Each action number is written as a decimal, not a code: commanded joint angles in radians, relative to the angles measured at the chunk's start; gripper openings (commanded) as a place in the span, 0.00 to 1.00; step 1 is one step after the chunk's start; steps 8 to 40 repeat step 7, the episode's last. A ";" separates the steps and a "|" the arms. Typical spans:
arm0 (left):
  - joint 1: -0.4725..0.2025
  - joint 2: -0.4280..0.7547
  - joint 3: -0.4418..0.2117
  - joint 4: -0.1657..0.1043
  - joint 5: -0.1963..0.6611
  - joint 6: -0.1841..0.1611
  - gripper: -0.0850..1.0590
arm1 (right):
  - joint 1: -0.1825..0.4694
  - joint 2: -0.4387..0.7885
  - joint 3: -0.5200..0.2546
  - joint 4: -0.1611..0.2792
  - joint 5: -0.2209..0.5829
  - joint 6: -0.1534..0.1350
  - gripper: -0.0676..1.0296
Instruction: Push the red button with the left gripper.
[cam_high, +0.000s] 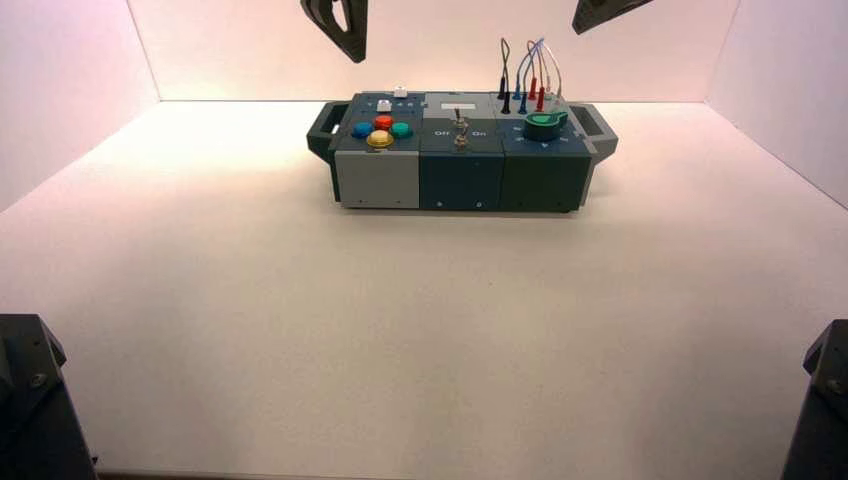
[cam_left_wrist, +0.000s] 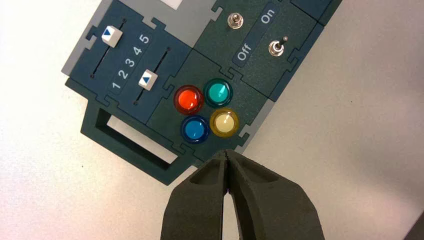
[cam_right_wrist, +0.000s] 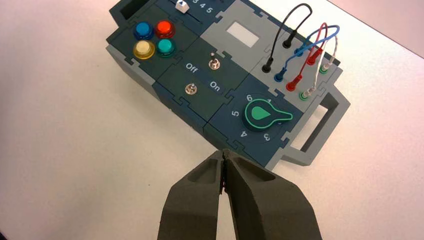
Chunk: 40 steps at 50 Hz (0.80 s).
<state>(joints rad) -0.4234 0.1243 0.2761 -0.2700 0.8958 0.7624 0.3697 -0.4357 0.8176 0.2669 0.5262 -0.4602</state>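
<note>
The red button (cam_high: 383, 122) sits at the far side of a cluster of coloured buttons on the box's left end. In the left wrist view the red button (cam_left_wrist: 188, 99) lies beside the green (cam_left_wrist: 218, 92), blue (cam_left_wrist: 194, 129) and yellow (cam_left_wrist: 223, 122) buttons. My left gripper (cam_left_wrist: 227, 153) is shut and empty, held in the air above the box's edge near the blue and yellow buttons. In the high view the left gripper (cam_high: 345, 35) hangs high over the box's left end. My right gripper (cam_right_wrist: 223, 153) is shut and empty, high above the box's right end (cam_high: 600, 10).
The dark box (cam_high: 540, 180) stands at the back of the white table. It bears two sliders (cam_left_wrist: 111, 35), two toggle switches (cam_left_wrist: 276, 47) marked Off and On, a green knob (cam_right_wrist: 262, 113) and looped wires (cam_right_wrist: 305, 50). Carry handles (cam_left_wrist: 125, 142) stick out at both ends.
</note>
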 joint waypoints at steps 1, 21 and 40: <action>-0.003 -0.044 -0.009 0.000 -0.003 0.003 0.05 | -0.005 -0.015 -0.020 0.002 -0.005 0.000 0.04; -0.003 -0.048 -0.005 0.000 -0.005 0.003 0.05 | -0.003 -0.015 -0.020 0.002 -0.005 0.000 0.04; -0.003 -0.048 -0.005 0.000 -0.005 0.003 0.05 | -0.003 -0.015 -0.020 0.002 -0.005 0.000 0.04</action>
